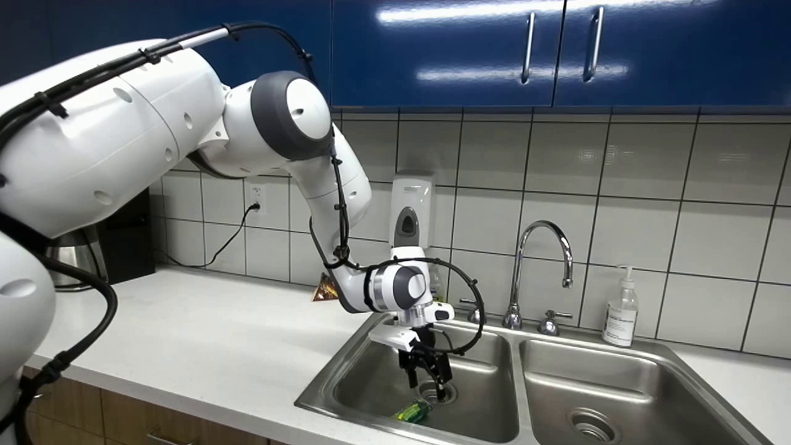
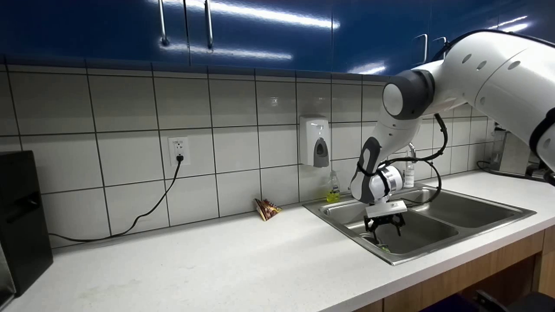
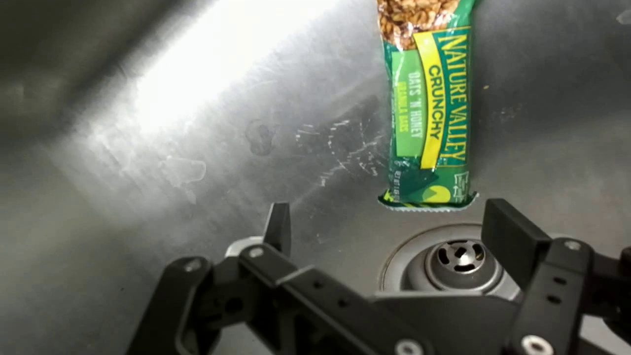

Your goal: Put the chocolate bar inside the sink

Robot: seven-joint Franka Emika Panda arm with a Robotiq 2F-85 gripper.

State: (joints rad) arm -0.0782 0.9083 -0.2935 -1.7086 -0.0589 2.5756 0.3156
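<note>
My black two-fingered gripper (image 3: 387, 219) stands wide, low in the wrist view; the rectangular green-and-yellow bar (image 3: 429, 111) lies just beyond, upper right, in the stainless-steel basin (image 3: 305, 167), lettering legible only here.

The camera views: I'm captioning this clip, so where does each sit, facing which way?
An exterior view: across from the tiled wall, looking down at the sink; the arm enters from the picture's left, gripper included.
An exterior view: also across from that wall, looking down on the counter; arm and gripper enter from the picture's right.
Wrist view: at the arm's end, looking down into the basin at the green-wrapped bar and drain; only the open gripper shows.
Shared by both exterior views: sink, wall dispenser, packet.
</note>
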